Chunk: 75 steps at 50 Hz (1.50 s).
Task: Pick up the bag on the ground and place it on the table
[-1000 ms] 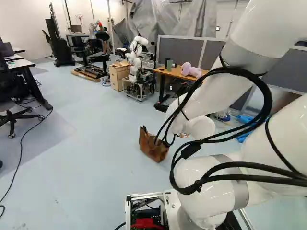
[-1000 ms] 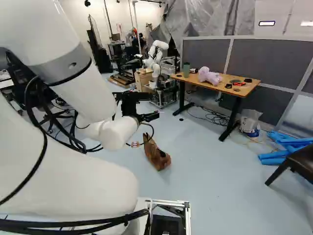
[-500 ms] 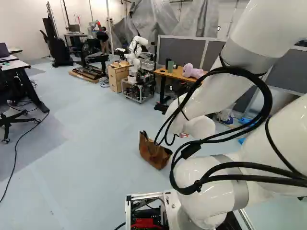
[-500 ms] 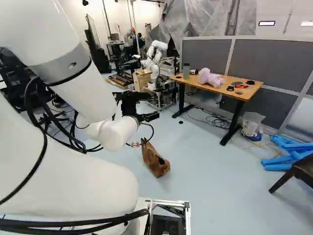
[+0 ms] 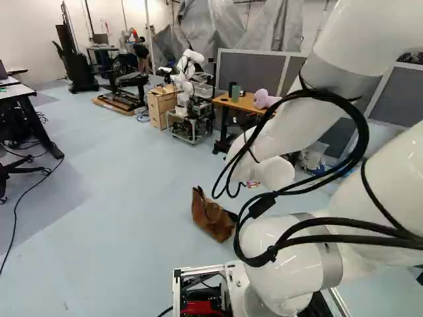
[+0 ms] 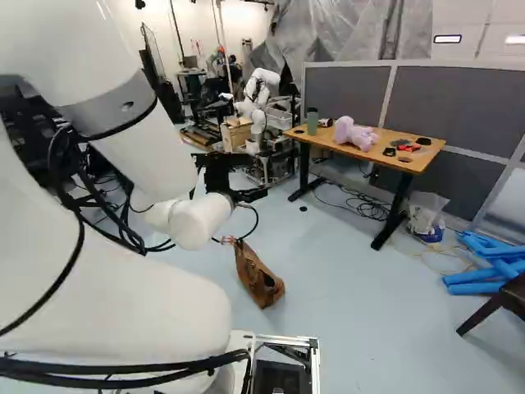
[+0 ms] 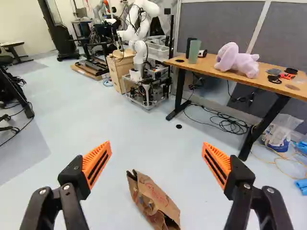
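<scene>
Orange-padded fingers [image 6: 249,195] stood spread wide, gripping nothing. Ahead of them the brown bag [image 7: 156,203] rested on the pale floor [image 7: 96,139], well apart from the tabletop [image 7: 209,65]. On that wooden surface sat a pink plush toy [image 7: 237,60] and a green cylinder [image 7: 194,51]. Farther off, another robot [image 7: 140,47] stood beside a wooden cabinet [image 7: 120,72].

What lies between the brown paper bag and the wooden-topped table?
In the wrist view, a small black disc on the pale blue floor, nearer the table.

Robotics lab with another robot [image 7: 139,36]
</scene>
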Motion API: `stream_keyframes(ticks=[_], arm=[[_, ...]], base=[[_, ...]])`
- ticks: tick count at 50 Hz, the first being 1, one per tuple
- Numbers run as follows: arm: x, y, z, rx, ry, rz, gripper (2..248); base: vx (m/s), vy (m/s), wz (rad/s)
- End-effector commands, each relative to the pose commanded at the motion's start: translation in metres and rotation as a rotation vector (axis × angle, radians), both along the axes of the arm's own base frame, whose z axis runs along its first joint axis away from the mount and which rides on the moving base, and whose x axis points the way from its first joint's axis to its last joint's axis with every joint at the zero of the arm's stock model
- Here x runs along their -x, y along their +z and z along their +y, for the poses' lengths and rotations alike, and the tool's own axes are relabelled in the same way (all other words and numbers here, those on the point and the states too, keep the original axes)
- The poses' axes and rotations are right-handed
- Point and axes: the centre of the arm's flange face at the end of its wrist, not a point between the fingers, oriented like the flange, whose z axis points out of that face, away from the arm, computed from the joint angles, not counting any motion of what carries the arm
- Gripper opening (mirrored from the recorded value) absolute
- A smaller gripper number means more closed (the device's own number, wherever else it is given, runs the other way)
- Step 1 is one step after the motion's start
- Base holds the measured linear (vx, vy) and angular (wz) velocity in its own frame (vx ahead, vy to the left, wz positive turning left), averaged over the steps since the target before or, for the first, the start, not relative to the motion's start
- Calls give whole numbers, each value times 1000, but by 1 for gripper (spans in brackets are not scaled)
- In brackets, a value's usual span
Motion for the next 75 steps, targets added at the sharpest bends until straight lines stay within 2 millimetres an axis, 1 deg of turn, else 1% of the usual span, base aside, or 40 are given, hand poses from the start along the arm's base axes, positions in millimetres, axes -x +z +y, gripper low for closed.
stream_keyframes(ticks=[7, 14, 26, 43, 54, 64, 75], arm=[[-8, 1, 0, 0, 0, 8, 247], [-20, 0, 0, 0, 0, 34, 247], [-42, -6, 2, 0, 6, 129, 247], [-74, -31, 10, 5, 29, 329, 247], [-90, -50, 15, 9, 38, 457, 247], [-100, -67, 16, 12, 40, 573, 247], [-101, -85, 16, 15, 40, 703, 247]], base=[[0, 0, 0], [0, 0, 0], [0, 0, 0], [0, 0, 0], [0, 0, 0], [0, 0, 0], [0, 0, 0]])
